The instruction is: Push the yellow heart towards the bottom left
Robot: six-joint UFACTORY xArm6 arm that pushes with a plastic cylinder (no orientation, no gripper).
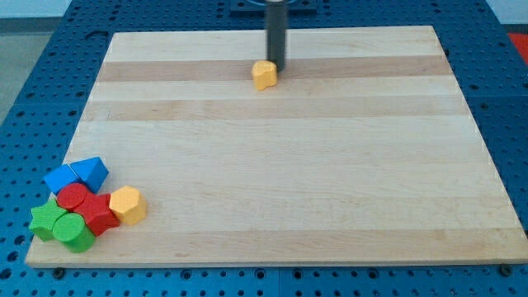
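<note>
A small yellow heart block (pixel 264 75) lies on the wooden board near the view's top centre. My tip (pixel 275 68) stands just at the heart's upper right, touching or nearly touching it. The dark rod rises from there out of the view's top.
A cluster of blocks sits at the board's bottom left: a blue cube (pixel 61 178), a blue triangle (pixel 91 172), red blocks (pixel 87 208), green blocks (pixel 59 226) and a yellow hexagon (pixel 127 205). The wooden board (pixel 289 165) lies on a blue pegboard table.
</note>
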